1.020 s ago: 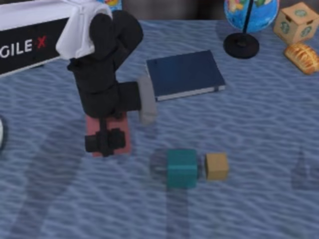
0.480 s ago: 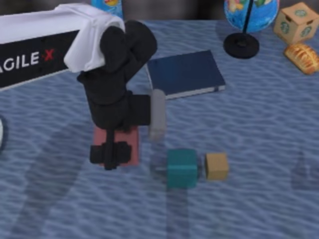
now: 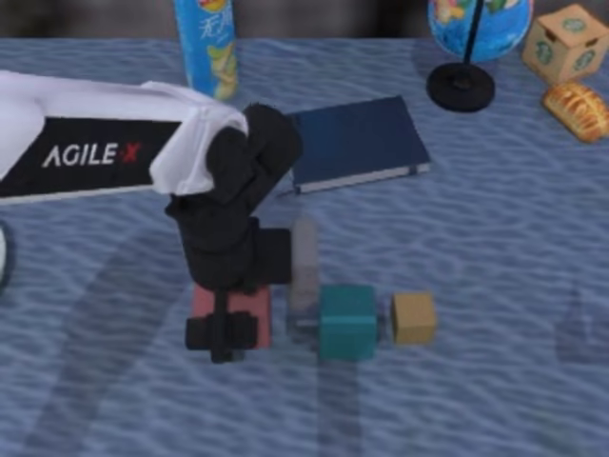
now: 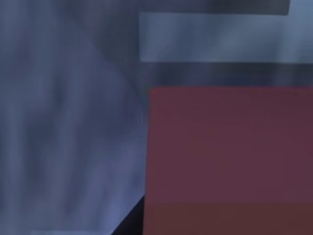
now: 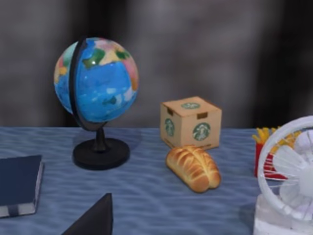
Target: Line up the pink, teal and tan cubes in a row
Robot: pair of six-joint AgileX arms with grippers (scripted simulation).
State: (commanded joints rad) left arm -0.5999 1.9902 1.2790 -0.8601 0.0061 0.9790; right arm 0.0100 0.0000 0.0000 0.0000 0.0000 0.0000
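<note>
Blue tabletop (image 3: 495,238) — left hand (image 3: 223,333) pinching pink cube (image 3: 249,309) just beside teal cube (image 3: 347,321).

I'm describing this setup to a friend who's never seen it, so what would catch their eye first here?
Most striking is the left arm reaching in from the table's left, its left gripper over the pink cube, which sits just left of the teal cube and tan cube near the table's middle. Next comes the bright globe at the back right, with a logo box and a bread loaf beside it.
</note>
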